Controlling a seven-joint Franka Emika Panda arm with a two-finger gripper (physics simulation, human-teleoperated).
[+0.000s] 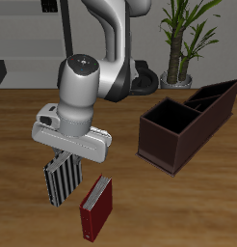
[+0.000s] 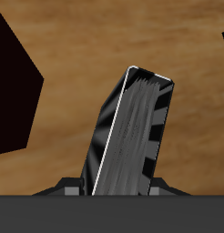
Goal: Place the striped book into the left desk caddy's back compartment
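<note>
striped book (image 1: 64,179) in jaws above table (image 1: 188,207), red book (image 1: 95,207) beside

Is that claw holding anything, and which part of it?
Yes: the gripper holds the striped book by its upper edge; the rest hangs below, off the table.
</note>
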